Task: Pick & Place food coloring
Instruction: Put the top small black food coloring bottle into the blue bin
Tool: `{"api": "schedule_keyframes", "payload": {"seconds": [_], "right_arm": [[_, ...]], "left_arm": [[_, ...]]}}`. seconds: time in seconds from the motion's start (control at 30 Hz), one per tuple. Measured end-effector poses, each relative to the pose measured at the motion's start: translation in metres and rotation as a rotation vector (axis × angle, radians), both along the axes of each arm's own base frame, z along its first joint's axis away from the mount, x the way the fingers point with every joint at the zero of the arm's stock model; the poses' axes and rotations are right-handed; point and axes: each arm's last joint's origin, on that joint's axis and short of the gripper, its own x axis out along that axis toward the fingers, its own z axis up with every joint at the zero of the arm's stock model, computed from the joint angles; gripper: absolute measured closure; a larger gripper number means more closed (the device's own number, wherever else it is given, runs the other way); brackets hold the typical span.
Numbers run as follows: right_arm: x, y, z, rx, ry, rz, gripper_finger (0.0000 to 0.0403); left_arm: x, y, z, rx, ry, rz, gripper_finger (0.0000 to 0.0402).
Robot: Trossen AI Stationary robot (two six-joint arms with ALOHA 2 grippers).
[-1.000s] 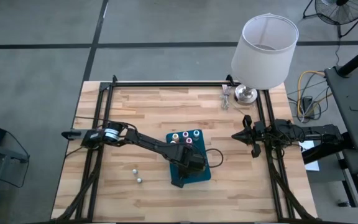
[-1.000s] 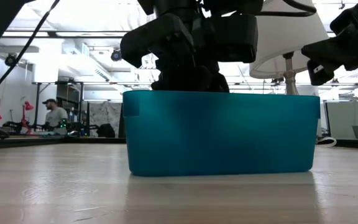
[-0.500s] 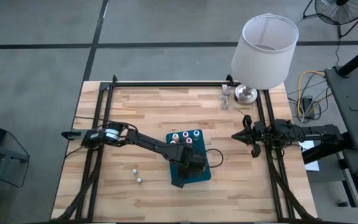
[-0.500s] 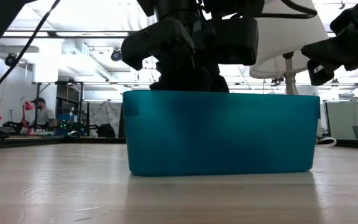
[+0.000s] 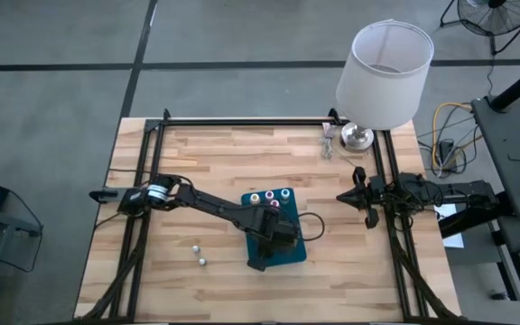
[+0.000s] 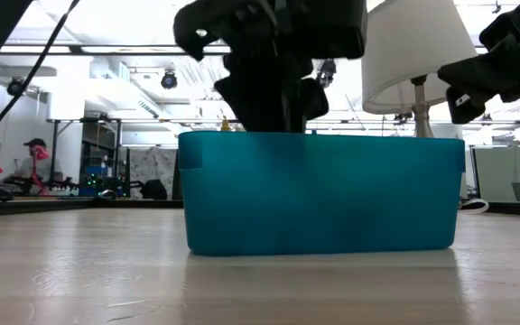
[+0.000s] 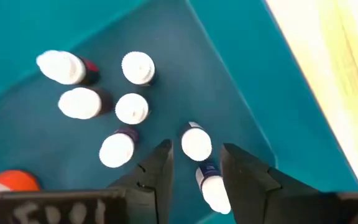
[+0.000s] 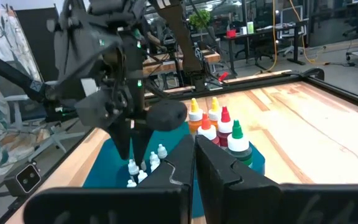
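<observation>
Wooden table seen from above, with two dark robot arms reaching in from its left and right sides. Farthest left on the bare wood lie two small whitish bottles, well apart from everything else and likely waiting to be collected. Moving right, the left arm stretches across to a teal tray near the table's middle. Its left pincer hangs inside the tray with its jaws partly apart and nothing between them, just above two small white-capped bottles. That pose suits a bottle just let go into the tray. Taller bottles with coloured tops stand along the tray's far side. Farther right, the right arm waits at the table's edge, its right pincer closed and empty. A white lamp stands at the far right corner.

The left wrist view shows the cluster of small bottles on the tray floor. From table height, the tray's wall hides them entirely. The right wrist view shows the tall bottles' orange, red and green tips.
</observation>
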Motion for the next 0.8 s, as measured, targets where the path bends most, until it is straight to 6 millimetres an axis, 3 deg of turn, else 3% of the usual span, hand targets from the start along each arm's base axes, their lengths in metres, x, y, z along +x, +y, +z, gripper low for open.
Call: {"api": "schedule_keyframes", "payload": {"seconds": [0.43, 0.8], "right_arm": [[0.0, 0.0, 0.0, 0.0, 0.001, 0.0, 0.0394], [0.0, 0.0, 0.0, 0.0, 0.0, 0.002, 0.0394]], "left_arm": [[-0.003, 0.003, 0.034, 0.003, -0.001, 0.009, 0.0296], [-0.032, 0.009, 0.054, -0.017, 0.02, 0.088, 0.0296]]}}
